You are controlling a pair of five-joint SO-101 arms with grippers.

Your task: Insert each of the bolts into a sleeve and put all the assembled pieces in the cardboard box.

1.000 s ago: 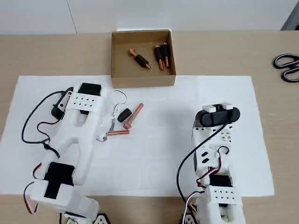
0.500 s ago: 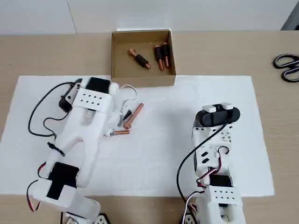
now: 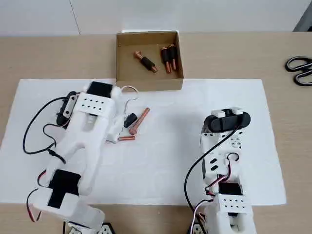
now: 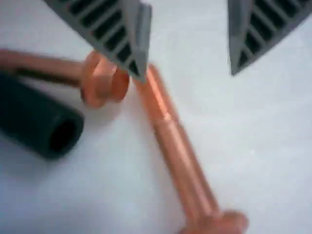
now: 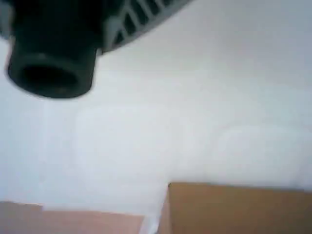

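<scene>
The left claw (image 4: pixel 187 44) stands open over the white paper (image 3: pixel 161 161), and one fingertip (image 4: pixel 136 58) is over the tip of the near bolt (image 4: pixel 178 146). The second bolt (image 4: pixel 97 80) has its head just beside that tip, and the loose sleeve (image 4: pixel 39 122) lies along its shaft. The right claw (image 5: pixel 63 34) grips the held sleeve (image 5: pixel 51 63) above the paper, at 3 o'clock from the bolts. The cardboard box (image 3: pixel 148 84) sits at 12 o'clock on the counter (image 3: pixel 48 53), with three assembled pieces (image 3: pixel 146 62) inside. Scissors (image 3: pixel 300 69) lie at 2 o'clock.
</scene>
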